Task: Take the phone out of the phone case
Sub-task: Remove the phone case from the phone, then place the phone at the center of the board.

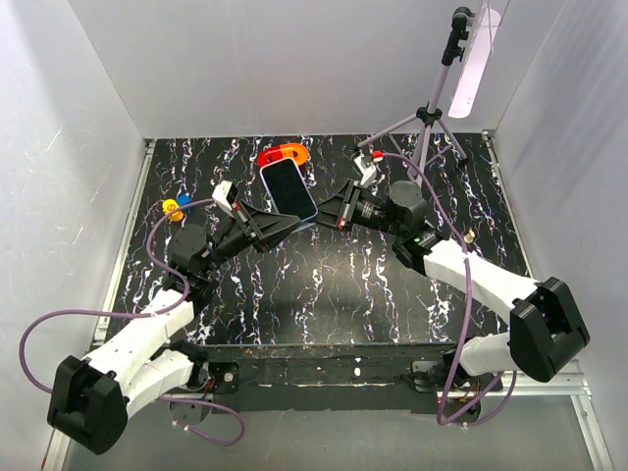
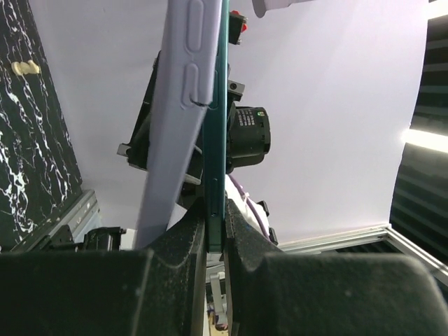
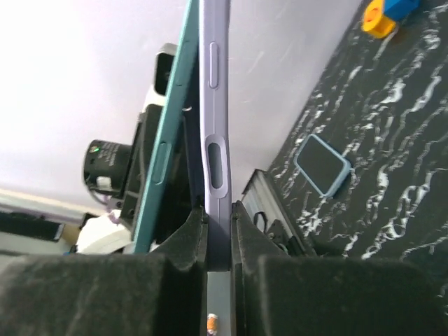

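On a black, white-veined table (image 1: pixel 343 285) boxed in by 3 white walls, with a lamp tripod (image 1: pixel 424 123) in the far right corner, 2 robot arms hold a phone (image 1: pixel 287 186) between them. It appears to be raised off the table's far half.

The left gripper (image 2: pixel 215 222) is clamped tight on the phone's thin teal edge. The right gripper (image 3: pixel 218 213) is clamped tight on the lilac case (image 3: pixel 213 105). Each arm takes 1 layer, evidently so that the 2 can be drawn apart. Both wrist views show the result: phone and case gape apart at the gripped end and meet again at the far end, forming a narrow V. By that look the phone is partly peeled out, with its far end seated in the case and the job unfinished.

Seen from above, the phone's long axis runs from the grippers toward the back wall, leaning a little left. Its dark screen faces up toward the camera. In the wrist views it is edge-on, and the case's side-button bumps are in plain sight.

An orange-red object (image 1: pixel 285 153) lies just beyond the phone's far end. A yellow and blue toy (image 1: pixel 175 206) sits well apart near the left wall. The right wrist view also shows a small blue-rimmed slab (image 3: pixel 322 164) lying flat on the table, which may be another phone or case.
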